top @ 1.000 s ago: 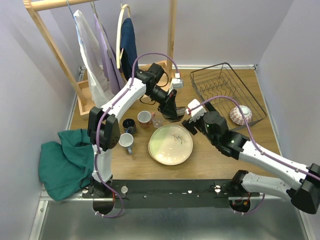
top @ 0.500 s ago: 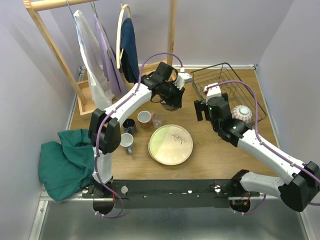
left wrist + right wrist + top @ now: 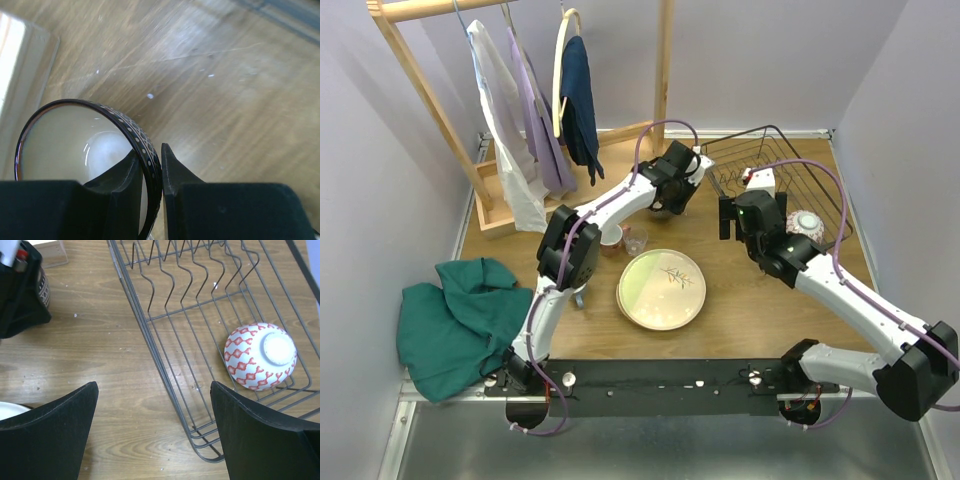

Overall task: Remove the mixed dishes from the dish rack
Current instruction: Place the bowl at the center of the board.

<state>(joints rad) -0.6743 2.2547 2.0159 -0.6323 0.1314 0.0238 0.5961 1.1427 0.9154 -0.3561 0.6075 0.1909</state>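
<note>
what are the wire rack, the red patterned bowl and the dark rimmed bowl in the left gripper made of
Dish rack: thin bent metal wire, dark grey, likely coated.
Patterned bowl: seemingly glazed ceramic, white with red print, slight sheen.
Dark-rimmed bowl: probably glazed ceramic, glossy pale inside with highlights.

One plate (image 3: 661,288), one patterned bowl (image 3: 807,222), one dark-rimmed bowl (image 3: 65,145), two mugs (image 3: 611,237) visible, one glass (image 3: 636,243), one dish rack (image 3: 790,170).
</note>
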